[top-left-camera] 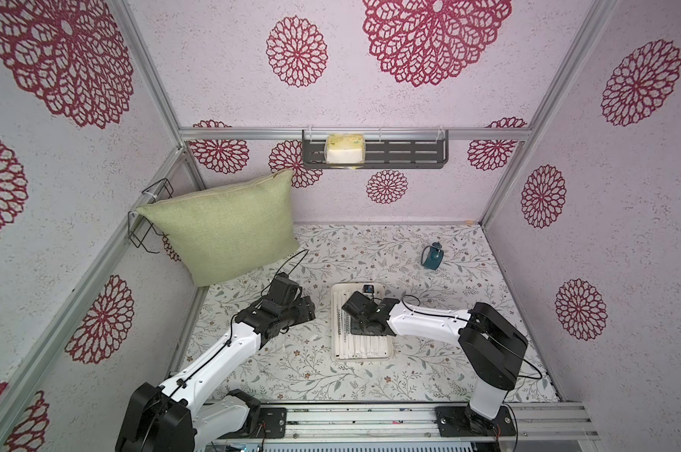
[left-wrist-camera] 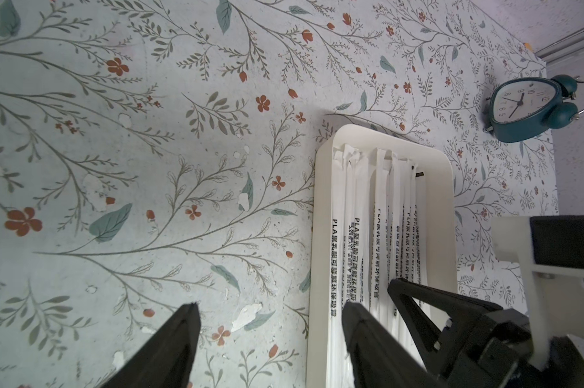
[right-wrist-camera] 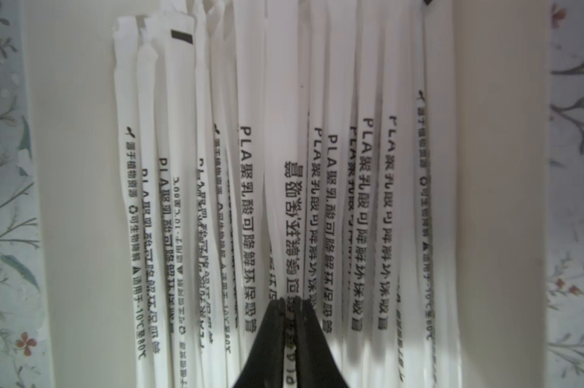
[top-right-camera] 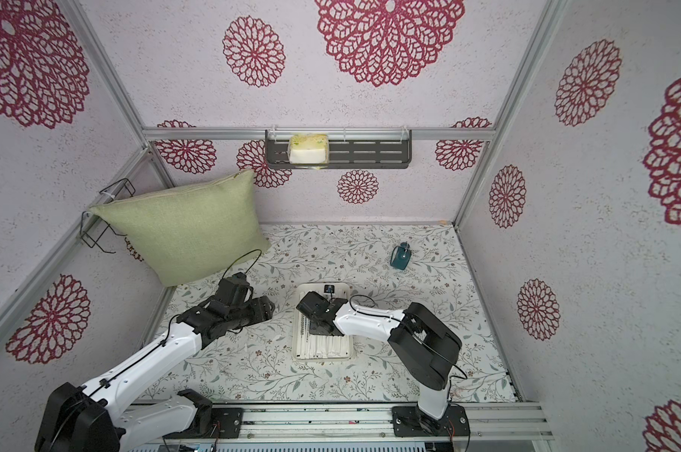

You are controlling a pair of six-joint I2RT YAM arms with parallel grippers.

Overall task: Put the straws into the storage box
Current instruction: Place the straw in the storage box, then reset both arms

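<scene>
Floral tabletop [top-left-camera: 409, 254], rounded storage box [left-wrist-camera: 320, 235], papery straws [right-wrist-camera: 250, 201]

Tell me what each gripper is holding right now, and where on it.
The right gripper pinches one wrapped straw along its printed stretch; the left gripper is open and empty.

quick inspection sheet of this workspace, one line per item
surface: floral table, chipped print, no loose straws seen
job's things: straws lying lengthwise in storage box
clutter: teal alarm clock, green pillow
grippers: left gripper open beside storage box; right gripper shut on one straw
cables: black cable looping off left arm
surroundings: flower-print walls; wall shelf holding sponge
</scene>
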